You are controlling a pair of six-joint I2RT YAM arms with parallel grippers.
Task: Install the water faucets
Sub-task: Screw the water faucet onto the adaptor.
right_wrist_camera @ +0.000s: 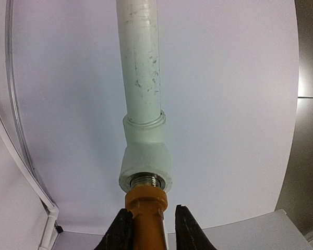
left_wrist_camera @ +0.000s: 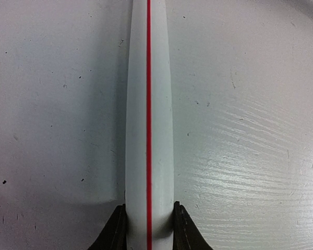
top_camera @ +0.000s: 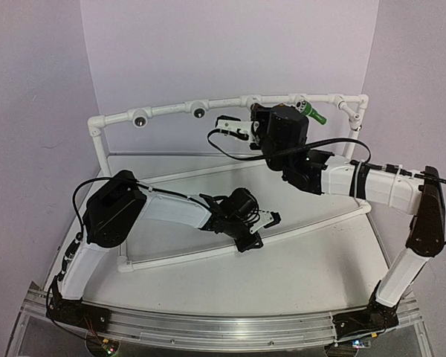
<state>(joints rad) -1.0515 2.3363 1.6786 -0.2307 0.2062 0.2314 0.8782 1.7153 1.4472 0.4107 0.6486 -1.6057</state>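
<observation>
orange faucet within right claw but not gripped, fingers narrowly parted, threaded end entering white fitting; left claw clamped on red-striped pipe, both fingers touching.

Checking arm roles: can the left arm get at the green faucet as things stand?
Probably not: the left pincer is clamped on the lower pipe, and the green faucet sits far across, beyond the right arm.
</observation>
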